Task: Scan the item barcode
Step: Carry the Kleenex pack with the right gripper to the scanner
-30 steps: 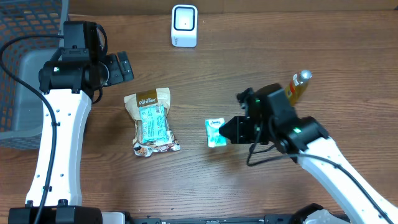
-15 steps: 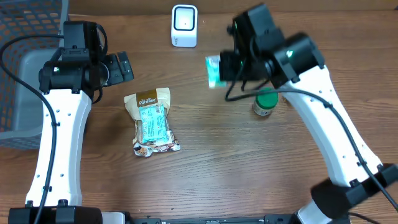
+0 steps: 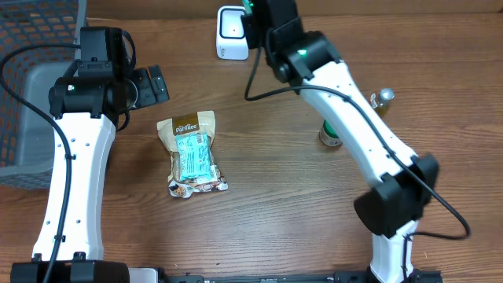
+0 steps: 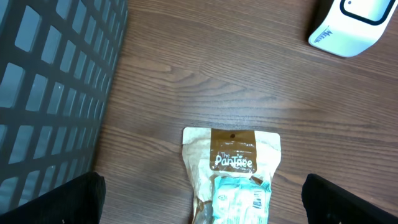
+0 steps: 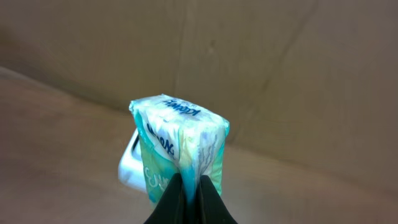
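1. The right end effector [image 5: 191, 185] pinches a teal-and-white tissue packet [image 5: 180, 140] by its lower seam, the two dark fingers pressed narrow on the wrapper.
2. Seen from overhead, the right arm stretches across the wooden bench [image 3: 275, 196] to the far edge, where the packet is held in the air just beside the white barcode scanner [image 3: 233, 33]; only a sliver of the packet shows there.
3. In the right wrist view the scanner's pale body peeks out behind the packet's lower left corner; whether the two touch cannot be told.
4. The left end effector [image 3: 155, 84] hangs with its fingers spread wide and nothing between them, above a brown-topped snack pouch [image 4: 231, 168] lying flat on the bench.
5. A dark mesh basket [image 3: 23, 79] sits at the left edge of the bench.
6. A green-capped jar [image 3: 334, 135] and an amber bottle [image 3: 380, 101] stand near each other at the right, the jar partly hidden by the arm.
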Robot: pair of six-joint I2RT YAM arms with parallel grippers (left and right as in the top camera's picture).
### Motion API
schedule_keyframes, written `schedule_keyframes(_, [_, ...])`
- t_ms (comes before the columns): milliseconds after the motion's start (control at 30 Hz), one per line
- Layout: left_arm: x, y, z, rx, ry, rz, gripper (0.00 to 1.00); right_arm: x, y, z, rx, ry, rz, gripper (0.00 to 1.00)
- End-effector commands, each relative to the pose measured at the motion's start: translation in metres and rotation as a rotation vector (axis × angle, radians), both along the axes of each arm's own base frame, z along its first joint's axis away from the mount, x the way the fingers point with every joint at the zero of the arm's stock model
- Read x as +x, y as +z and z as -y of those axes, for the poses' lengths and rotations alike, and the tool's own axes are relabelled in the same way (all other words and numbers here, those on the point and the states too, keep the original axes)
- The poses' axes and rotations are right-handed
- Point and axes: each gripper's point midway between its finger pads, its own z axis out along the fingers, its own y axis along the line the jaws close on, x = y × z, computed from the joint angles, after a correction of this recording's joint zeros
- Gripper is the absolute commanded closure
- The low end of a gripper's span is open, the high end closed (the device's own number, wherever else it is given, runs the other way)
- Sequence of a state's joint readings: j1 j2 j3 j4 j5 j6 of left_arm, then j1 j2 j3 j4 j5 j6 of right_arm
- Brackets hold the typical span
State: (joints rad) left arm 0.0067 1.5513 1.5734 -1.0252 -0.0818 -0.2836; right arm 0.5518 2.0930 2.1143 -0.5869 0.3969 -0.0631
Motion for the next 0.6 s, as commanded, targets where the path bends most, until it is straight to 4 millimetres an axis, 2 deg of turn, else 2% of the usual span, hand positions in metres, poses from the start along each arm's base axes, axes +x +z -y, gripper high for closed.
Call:
schedule_keyframes(0, [0.002, 0.003, 0.001, 0.006, -0.019, 0.008, 0.00, 0.026, -0.016, -0.004, -0.227, 0.041, 0.085, 0.96])
schedule_keyframes(200, [0.002, 0.003, 0.001, 0.006, -0.019, 0.008, 0.00, 0.066, -0.057, -0.023, -0.327, 0.082, 0.184, 0.96])
schedule_keyframes(400, [0.002, 0.003, 0.001, 0.006, -0.019, 0.008, 0.00, 0.087, -0.092, -0.028, -0.421, 0.110, 0.228, 0.96])
schedule_keyframes(567, [0.002, 0.003, 0.001, 0.006, -0.019, 0.008, 0.00, 0.096, -0.120, -0.027, -0.453, 0.147, 0.216, 0.96])
